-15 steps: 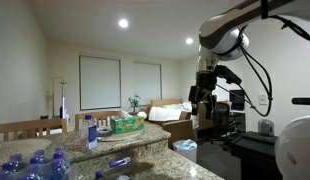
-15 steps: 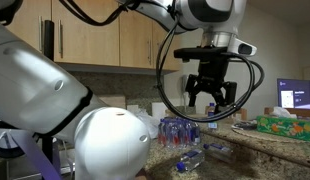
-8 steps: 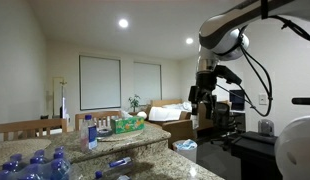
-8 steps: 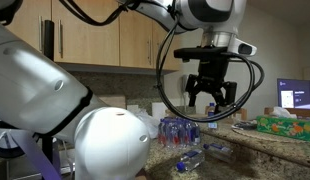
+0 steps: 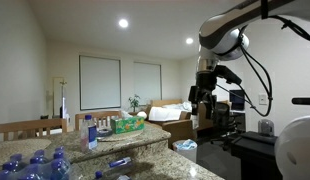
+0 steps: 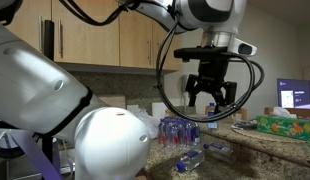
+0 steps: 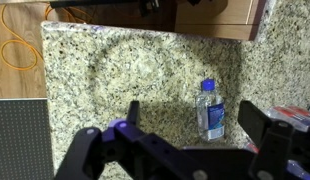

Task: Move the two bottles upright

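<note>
Granite countertop [image 5: 145,150] runs across the lower part of an exterior view. The gripper [image 5: 204,97] hangs high above it, well apart from every object, and holds nothing. One bottle [image 5: 120,160] lies on its side on the stone. A bottle pack [image 5: 35,165] stands at the near corner. A green tissue box [image 5: 125,124] sits farther back on the counter.

Second exterior view:
- The gripper [image 6: 213,101] points down, its jaws spread wide with only air between them.
- The bottle [image 6: 191,160] lies on its side on the countertop [image 6: 255,150], below the gripper and slightly to the side.
- A second bottle [image 6: 217,149] lies just beyond it, also flat. Detail here is too small to read.
- The bottle pack [image 6: 177,131] stands behind both, near the wall.
- The tissue box [image 6: 280,122] rests at the far edge, under a lit monitor [image 6: 292,95].
- Wooden cabinets [image 6: 105,35] hang above.

Wrist view:
- The camera looks straight down on the countertop [image 7: 135,70].
- The gripper [image 7: 180,145] fills the lower edge, its fingers [image 7: 270,130] set far apart and empty.
- A single bottle [image 7: 209,108] lies flat on the stone, blue cap toward the top of the picture. It sits between the finger lines, nearer the finger on the picture's right side, and touches neither finger.
- An orange cable [image 7: 15,50] loops on the floor beside the counter.
</note>
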`<state>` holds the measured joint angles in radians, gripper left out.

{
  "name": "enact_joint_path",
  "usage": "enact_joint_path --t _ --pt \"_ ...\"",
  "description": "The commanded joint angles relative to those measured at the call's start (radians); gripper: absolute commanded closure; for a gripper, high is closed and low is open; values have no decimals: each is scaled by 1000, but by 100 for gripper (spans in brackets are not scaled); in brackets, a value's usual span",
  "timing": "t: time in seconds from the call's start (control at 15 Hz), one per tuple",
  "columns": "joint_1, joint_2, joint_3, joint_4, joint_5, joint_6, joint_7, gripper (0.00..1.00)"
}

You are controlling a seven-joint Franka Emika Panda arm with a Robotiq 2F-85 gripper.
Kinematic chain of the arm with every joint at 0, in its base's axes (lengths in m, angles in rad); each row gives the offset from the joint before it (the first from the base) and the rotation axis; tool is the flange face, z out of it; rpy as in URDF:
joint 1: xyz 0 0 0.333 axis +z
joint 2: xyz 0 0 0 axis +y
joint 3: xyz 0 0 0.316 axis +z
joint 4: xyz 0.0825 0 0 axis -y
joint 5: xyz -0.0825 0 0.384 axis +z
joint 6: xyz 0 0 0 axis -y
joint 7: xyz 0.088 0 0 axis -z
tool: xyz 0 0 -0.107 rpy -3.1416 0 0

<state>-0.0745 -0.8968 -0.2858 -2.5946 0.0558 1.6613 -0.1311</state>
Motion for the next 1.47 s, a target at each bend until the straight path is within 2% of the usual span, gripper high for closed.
enact_joint_path --t 0.0,0.27,0.53,0.8,1.07,1.27,1.4 --pt "-27 7 19 2 15 -3 -18 0" --pt "-7 30 29 8 19 29 -29 0" --pt "35 132 50 51 31 71 -38 0" --pt "102 273 75 106 70 164 -68 0" --pt "144 410 128 168 96 239 -85 0" --pt "164 497 168 179 109 311 -91 0" --pt "184 528 189 140 138 341 -112 0"
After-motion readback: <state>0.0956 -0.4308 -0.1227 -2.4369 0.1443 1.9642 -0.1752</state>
